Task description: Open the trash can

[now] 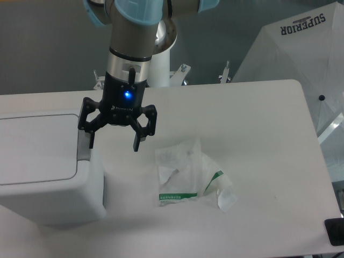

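The trash can (43, 166) is a boxy white bin at the left of the table, its flat lid down. Its grey push tab (84, 151) sits on the lid's right edge. My gripper (113, 146) hangs open just right of the bin, pointing down. Its left finger (90, 141) is over the grey tab and partly hides it; whether it touches the tab cannot be told. The right finger hangs over bare table. Nothing is between the fingers.
A crumpled clear-white plastic bag (191, 174) with green print lies on the table (258, 140) right of the gripper. A white umbrella (301, 54) stands beyond the table's right edge. A dark object (334, 232) sits at the bottom right corner.
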You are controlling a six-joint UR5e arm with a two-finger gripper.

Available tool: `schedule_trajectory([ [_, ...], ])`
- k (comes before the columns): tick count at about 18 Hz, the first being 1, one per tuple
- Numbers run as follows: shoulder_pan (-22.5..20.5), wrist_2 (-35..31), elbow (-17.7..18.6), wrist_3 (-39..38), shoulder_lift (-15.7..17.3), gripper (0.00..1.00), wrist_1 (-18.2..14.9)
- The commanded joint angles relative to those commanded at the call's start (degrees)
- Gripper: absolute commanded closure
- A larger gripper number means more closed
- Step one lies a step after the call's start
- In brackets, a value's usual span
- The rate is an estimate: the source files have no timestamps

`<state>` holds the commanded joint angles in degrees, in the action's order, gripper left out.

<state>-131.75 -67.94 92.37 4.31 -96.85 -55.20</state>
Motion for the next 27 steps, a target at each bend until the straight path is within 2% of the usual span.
schedule_trajectory([
  [27, 0.44, -0.18, 0.35, 0.0, -1.14, 0.0, 0.97],
])
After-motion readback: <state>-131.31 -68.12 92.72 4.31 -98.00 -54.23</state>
